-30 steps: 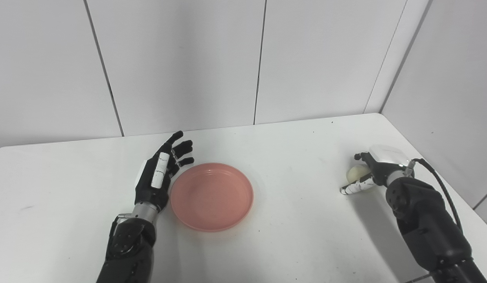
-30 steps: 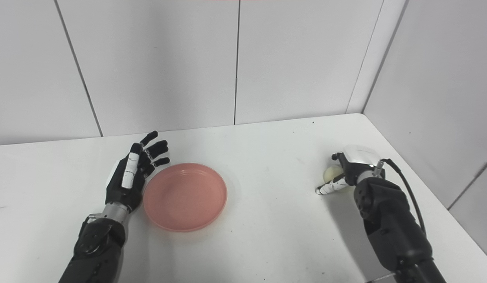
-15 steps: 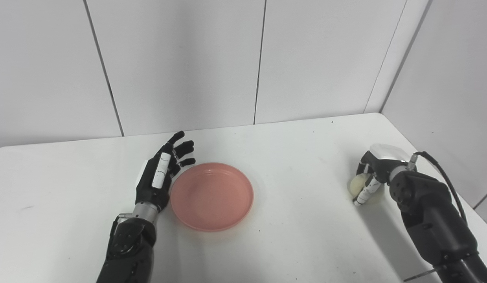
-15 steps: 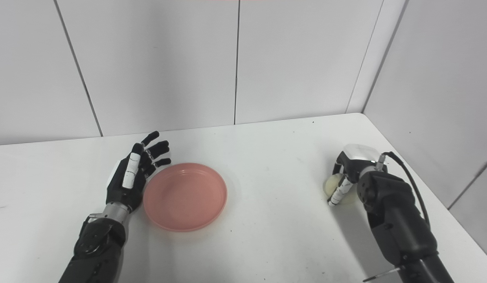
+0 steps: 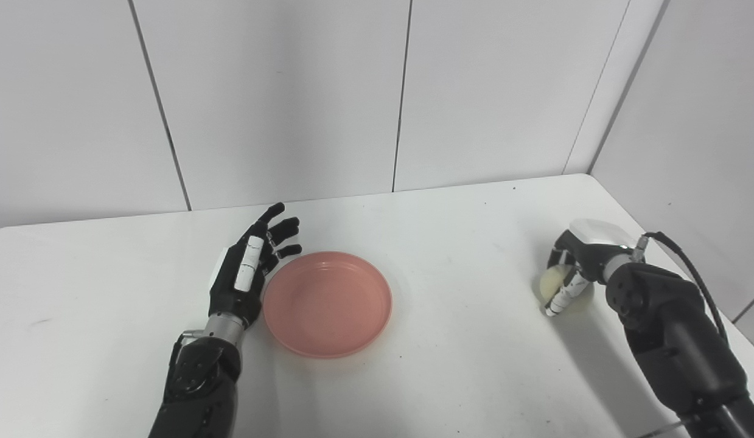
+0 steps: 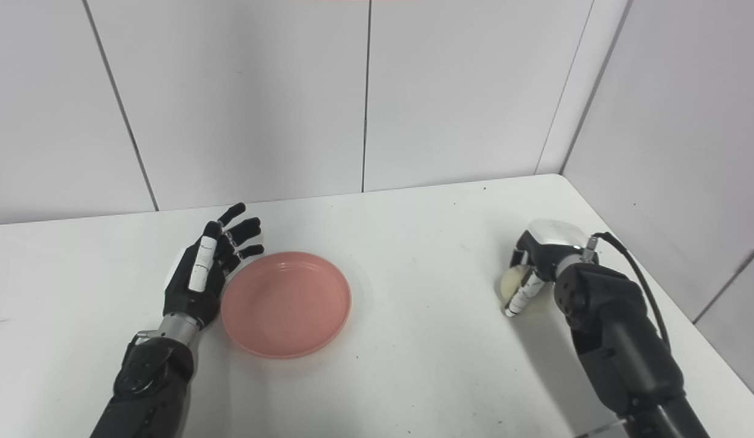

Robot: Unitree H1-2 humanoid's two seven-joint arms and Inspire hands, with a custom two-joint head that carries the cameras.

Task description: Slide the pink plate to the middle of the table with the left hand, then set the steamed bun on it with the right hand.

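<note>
Plate (image 5: 327,302): pink, round and shallow, flat on the table, around the middle, a touch toward the left edge. Nothing in it.
Bun (image 5: 552,281): pale cream and round, over by the right edge of the table, well apart from the plate. Only its left part and a bit at the lower right show; the rest sits behind the right hand.
Right hand (image 5: 576,267): wrapped around the bun, a white-tipped finger (image 5: 560,298) curling down across its front and the dark palm over its top and right side. Clamped on the bun, that much is plain. Whether the bun is off the surface or resting on it, I can't tell from either eye.
Right arm: black, coming in from the bottom right corner, with a cable looping off the wrist.
Left hand (image 5: 249,269): just beside the plate's left rim, palm turned toward the plate, fingers (image 5: 283,230) spread and pointing to the far edge. Holding nothing. Its lower part sits right up against the rim; actual contact is too close to call.
Left arm: black, rising from the bottom edge to the left of the plate.
Table (image 5: 462,359): white, with a rounded corner at far left and small dark specks here and there.
Wall (image 5: 279,91): pale grey panels with dark seams behind the far edge and along the right side.
</note>
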